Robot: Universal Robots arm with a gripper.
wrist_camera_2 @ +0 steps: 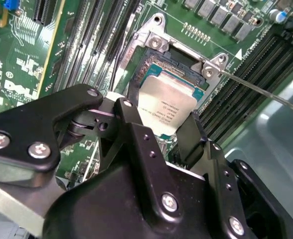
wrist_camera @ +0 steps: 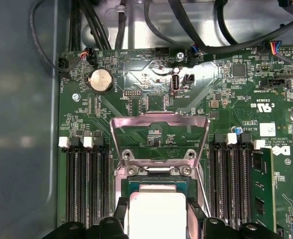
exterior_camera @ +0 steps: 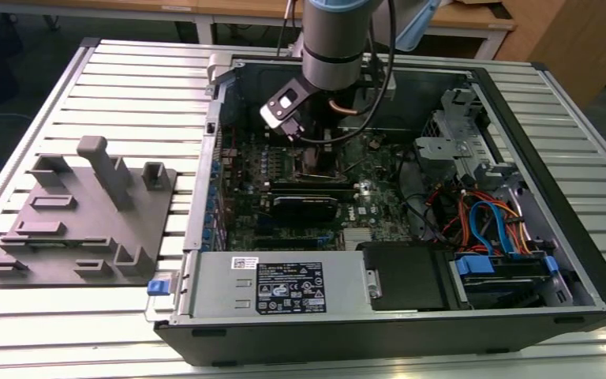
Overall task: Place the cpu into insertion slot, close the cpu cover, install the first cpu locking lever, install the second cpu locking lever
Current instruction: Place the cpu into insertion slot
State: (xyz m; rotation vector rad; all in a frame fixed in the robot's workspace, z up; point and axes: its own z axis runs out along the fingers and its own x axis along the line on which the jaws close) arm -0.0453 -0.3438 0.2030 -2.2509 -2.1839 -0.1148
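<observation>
Furthest toward the exterior view's left, a grey parts fixture [exterior_camera: 82, 213] lay on the slatted table [exterior_camera: 29, 103], well apart from my work. Beside it sat the open computer case [exterior_camera: 555, 189], with its power supply [exterior_camera: 271, 288] along the near edge and the green motherboard [exterior_camera: 282, 181] behind that. My arm [exterior_camera: 334, 39] stood over the board inside the case, and my gripper [exterior_camera: 319, 154] hung low over the socket area. Toward the exterior view's right, blue and orange cables [exterior_camera: 488, 225] ran beside the drive bay [exterior_camera: 503, 276].

In both wrist views my black fingers [wrist_camera_2: 131, 124] were pressed against two opposite edges of the cpu [wrist_camera_2: 161, 104], pinching it between them with its silver face up. The chip sat over the insertion slot [wrist_camera_2: 164, 62], with its green edge inside the socket's frame. I could not tell whether it was fully seated or held just above the pins. In the first wrist view the cpu cover [wrist_camera: 159, 121] stood swung open, hinged at the side of the socket away from my fingers, with bare board showing through its square opening. Rows of long memory slots [wrist_camera: 84, 184] flanked the socket on both sides. In the second wrist view a thin metal lever [wrist_camera_2: 256, 89] stuck out free from a corner of the socket frame, reaching over the memory slots.
</observation>
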